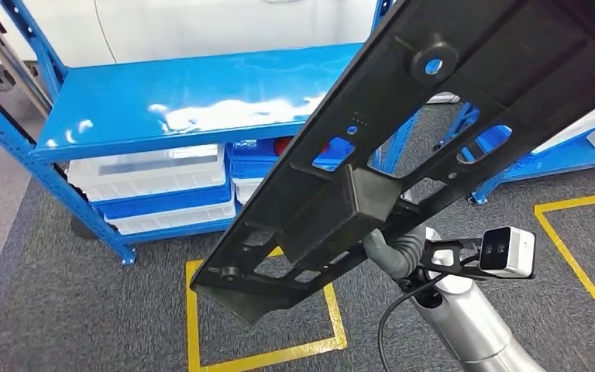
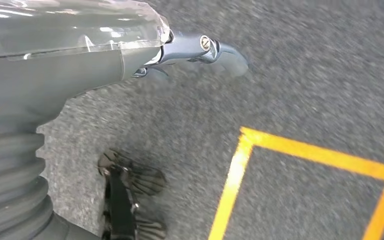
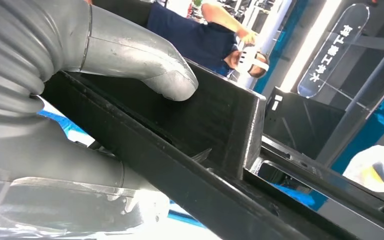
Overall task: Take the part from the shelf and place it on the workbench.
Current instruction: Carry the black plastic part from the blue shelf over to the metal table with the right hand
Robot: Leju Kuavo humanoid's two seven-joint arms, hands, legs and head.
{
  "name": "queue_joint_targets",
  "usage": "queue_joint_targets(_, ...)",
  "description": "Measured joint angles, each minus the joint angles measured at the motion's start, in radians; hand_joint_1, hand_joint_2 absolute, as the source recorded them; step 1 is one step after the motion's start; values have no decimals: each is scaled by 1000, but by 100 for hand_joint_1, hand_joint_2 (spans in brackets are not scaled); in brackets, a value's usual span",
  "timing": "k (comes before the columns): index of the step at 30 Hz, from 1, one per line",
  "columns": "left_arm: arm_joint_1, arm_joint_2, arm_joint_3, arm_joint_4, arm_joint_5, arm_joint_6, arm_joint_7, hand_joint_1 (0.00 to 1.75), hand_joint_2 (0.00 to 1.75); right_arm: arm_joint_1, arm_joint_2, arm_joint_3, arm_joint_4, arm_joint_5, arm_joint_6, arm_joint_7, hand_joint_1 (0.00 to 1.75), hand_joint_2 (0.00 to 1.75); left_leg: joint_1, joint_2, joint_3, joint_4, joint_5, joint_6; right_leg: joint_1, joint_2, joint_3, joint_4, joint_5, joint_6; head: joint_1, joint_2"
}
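Looking from the head view, the part [image 1: 403, 147], a long black panel with cut-outs, is held up off the blue shelf [image 1: 194, 101], slanting across in front of it, with the right hand [image 1: 393, 249] under the panel's boxy middle, so the pick looks done and the carry to the counter, not seen here, is left. In the left wrist view the left hand [image 2: 200, 50] hangs over grey carpet beside a yellow floor line [image 2: 240, 165], its fingers apart and empty. In the right wrist view the right hand's thumb [image 3: 155, 70] presses on the part's box while the fingers grip beneath, a person [image 3: 205, 35] standing beyond.
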Motion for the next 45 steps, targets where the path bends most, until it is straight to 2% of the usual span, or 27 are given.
queue_joint_targets(1,0,0,0,0,0,0,0,0,175,0,0,-1,1,0,-1,0,175,175,-1,-7,-15,1,11,3,-1,7,-15,64,-49,2,0,0)
queue_joint_targets(2,-1,0,0,0,-1,0,0,0,175,0,0,-1,2,0,-2,0,175,175,-1,-16,-30,3,21,3,-1,11,-25,122,-76,4,0,0)
queue_joint_targets(3,0,0,0,0,-1,0,0,0,175,0,0,-1,4,0,-3,0,175,175,-2,-24,-45,5,31,3,-1,12,-24,157,-79,4,0,0)
queue_joint_targets(4,0,0,0,0,-1,0,0,0,175,0,0,-1,5,0,-4,3,175,175,-3,-34,-59,9,40,1,-1,15,-8,159,-62,2,0,0)
queue_joint_targets(6,0,0,0,0,-3,-1,0,0,175,-3,2,-1,7,-2,-13,17,175,175,-3,-52,-84,16,56,-3,1,31,71,62,-6,-10,0,0)
queue_joint_targets(8,-1,-1,0,0,-8,-3,1,0,175,-13,4,-1,3,-12,-31,40,175,175,-4,-63,-100,21,70,-9,5,49,157,-74,6,-25,0,0)
queue_joint_targets(10,1,-1,0,0,-16,-5,4,0,175,-30,7,-1,-2,-33,-52,56,175,175,0,-69,-111,20,85,-20,11,51,184,-132,-3,-30,0,0)
queue_joint_targets(12,6,1,0,0,-21,-6,9,0,175,-42,11,-1,-5,-53,-65,61,175,175,1,-70,-120,18,91,-32,10,44,179,-146,12,-36,0,0)
queue_joint_targets(14,6,5,-1,-1,-22,-5,11,0,175,-44,13,-1,-5,-68,-64,56,175,175,1,-52,-139,64,40,-43,2,32,171,-158,33,-46,0,0)
queue_joint_targets(16,4,9,-1,-2,-21,-3,12,0,175,-42,13,-1,-5,-76,-59,47,175,175,8,-32,-174,184,-52,-54,0,22,155,-159,49,-50,0,0)
queue_joint_targets(17,3,10,-1,-3,-20,-2,13,0,175,-40,13,-1,-5,-78,-56,45,175,175,11,-28,-188,248,-82,-59,0,18,144,-156,55,-49,0,0)
queue_joint_targets(18,3,11,0,-3,-20,-2,13,0,175,-39,13,-1,-5,-78,-55,43,175,175,14,-26,-191,288,-91,-64,-2,14,133,-152,60,-46,0,0)
queue_joint_targets(19,3,12,0,-3,-19,-2,14,0,175,-38,13,-1,-5,-78,-54,42,175,175,17,-24,-178,294,-79,-69,-4,11,121,-145,65,-43,0,0)
queue_joint_targets(20,4,12,0,-3,-19,-2,14,0,175,-37,13,-1,-7,-78,-54,42,175,175,20,-23,-146,262,-54,-73,-7,8,109,-137,68,-39,0,0)
queue_joint_targets(22,3,14,0,-3,-19,-3,14,0,175,-37,13,-1,-12,-78,-56,42,175,175,23,-20,-56,132,-20,-78,-9,5,86,-119,73,-30,0,0)
queue_joint_targets(24,3,16,0,-4,-19,-5,14,0,175,-37,14,-1,-19,-78,-58,43,175,175,21,-20,-7,47,-21,-70,-8,3,70,-108,81,-17,0,0)
queue_joint_targets(27,5,18,0,-5,-20,-7,14,0,175,-37,16,-1,-28,-80,-61,48,175,175,17,-20,-16,35,-14,-44,-8,5,59,-104,93,4,0,0)
queue_joint_targets(29,4,18,0,-5,-20,-8,14,0,175,-37,15,-2,-32,-82,-64,52,175,175,18,-17,-30,32,2,-22,-10,8,39,-62,47,13,0,0)
queue_joint_targets(32,1,18,0,-5,-19,-10,14,0,175,-30,16,-3,-36,-83,-65,53,175,175,11,-15,-64,34,29,-5,-11,11,-19,124,-81,17,0,0)
queue_joint_targets(33,2,18,0,-5,-19,-10,14,0,175,-26,16,-3,-36,-83,-65,52,175,175,7,-15,-77,35,37,-4,-10,12,-27,170,-96,15,0,0)
queue_joint_targets(34,2,17,0,-5,-19,-9,14,0,175,-23,16,-3,-37,-82,-65,52,175,175,4,-15,-89,37,45,-3,-9,13,-18,183,-90,12,0,0)
queue_joint_targets(35,2,17,0,-5,-18,-8,14,0,175,-20,16,-3,-37,-82,-65,52,175,175,0,-16,-100,39,53,-3,-7,14,10,159,-68,6,0,0)
queue_joint_targets(37,2,15,0,-5,-18,-6,14,0,175,-19,16,-3,-37,-79,-63,51,175,175,-7,-17,-119,41,69,-4,2,16,106,26,-25,-15,0,0)
queue_joint_targets(39,2,13,0,-5,-18,-5,14,0,175,-20,16,-3,-39,-75,-61,48,175,175,-8,-17,-128,39,86,-10,11,18,179,-91,-19,-29,0,0)
queue_joint_targets(42,3,12,0,-5,-18,-6,14,0,175,-21,16,-3,-40,-74,-59,42,175,175,-2,-17,-133,27,110,-27,16,16,185,-132,0,-37,0,0)
queue_joint_targets(43,5,12,0,-5,-19,-7,14,0,175,-22,16,-3,-39,-73,-58,41,175,175,-2,-18,-137,30,101,-32,13,13,179,-140,12,-43,0,0)
queue_joint_targets(45,7,12,0,-5,-20,-8,14,0,175,-22,16,-3,-39,-74,-58,39,175,175,0,-18,-157,89,26,-42,5,8,159,-151,42,-52,0,0)
